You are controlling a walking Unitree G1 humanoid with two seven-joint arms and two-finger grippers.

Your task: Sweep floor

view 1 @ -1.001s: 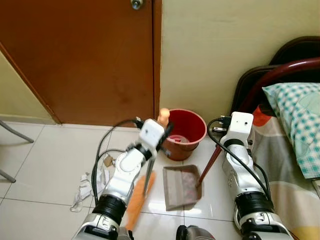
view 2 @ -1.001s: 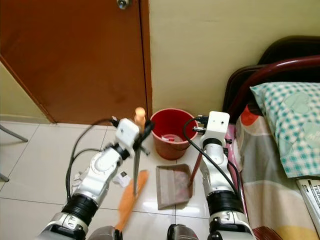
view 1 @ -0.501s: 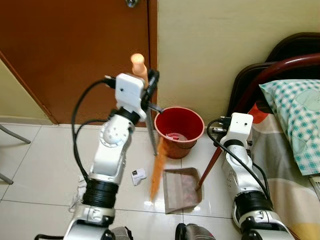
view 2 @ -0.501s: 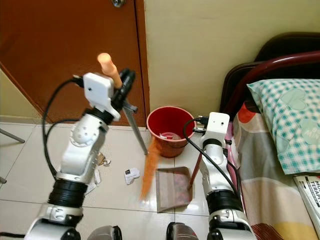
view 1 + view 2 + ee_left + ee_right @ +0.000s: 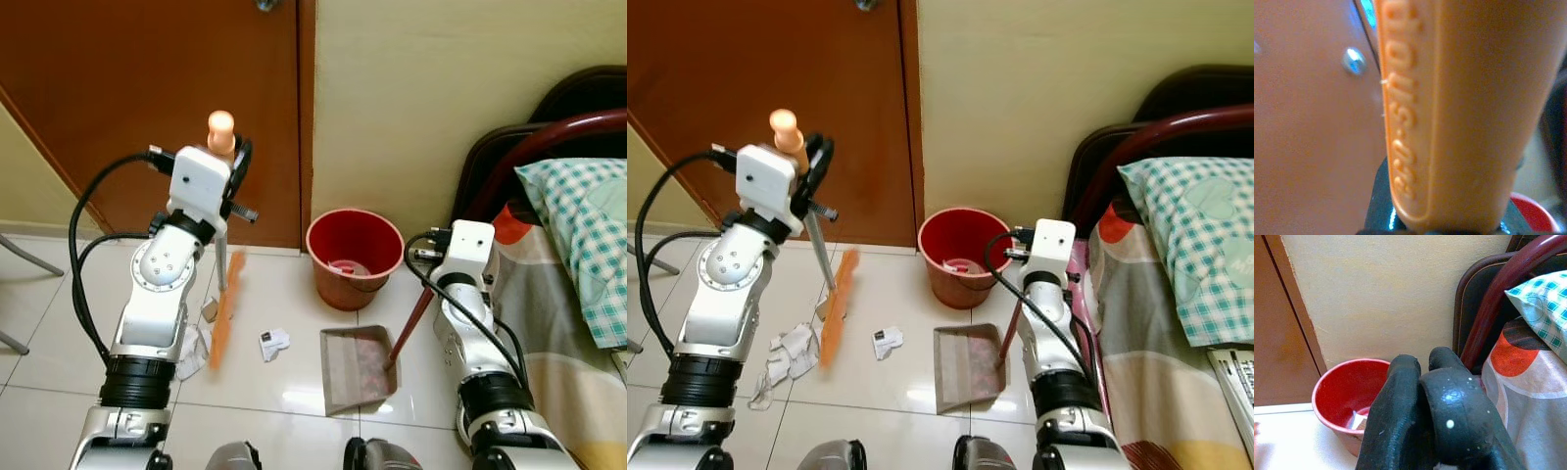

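Note:
An orange broom has its handle tip (image 5: 221, 125) up by the door and its orange brush head (image 5: 225, 308) hanging over the tiles left of the bucket. My left gripper (image 5: 235, 174) is shut on the broom's handle (image 5: 1459, 112). A brown dustpan (image 5: 355, 367) lies flat on the floor in front of me, and its dark red handle (image 5: 409, 323) rises to my right gripper (image 5: 427, 262), which is shut on it. A small white paper scrap (image 5: 272, 343) lies between the brush and the dustpan. Crumpled paper (image 5: 789, 352) lies beside the brush head.
A red bucket (image 5: 355, 257) with some rubbish inside stands against the cream wall, just behind the dustpan. A brown door (image 5: 147, 88) closes the left side. A bed with a dark red frame (image 5: 549, 147) and a checked pillow (image 5: 588, 225) bounds the right.
My left arm has swung the broom leftward, from beside the bucket and dustpan to over the tiles near the crumpled paper. The right arm and dustpan have stayed put.

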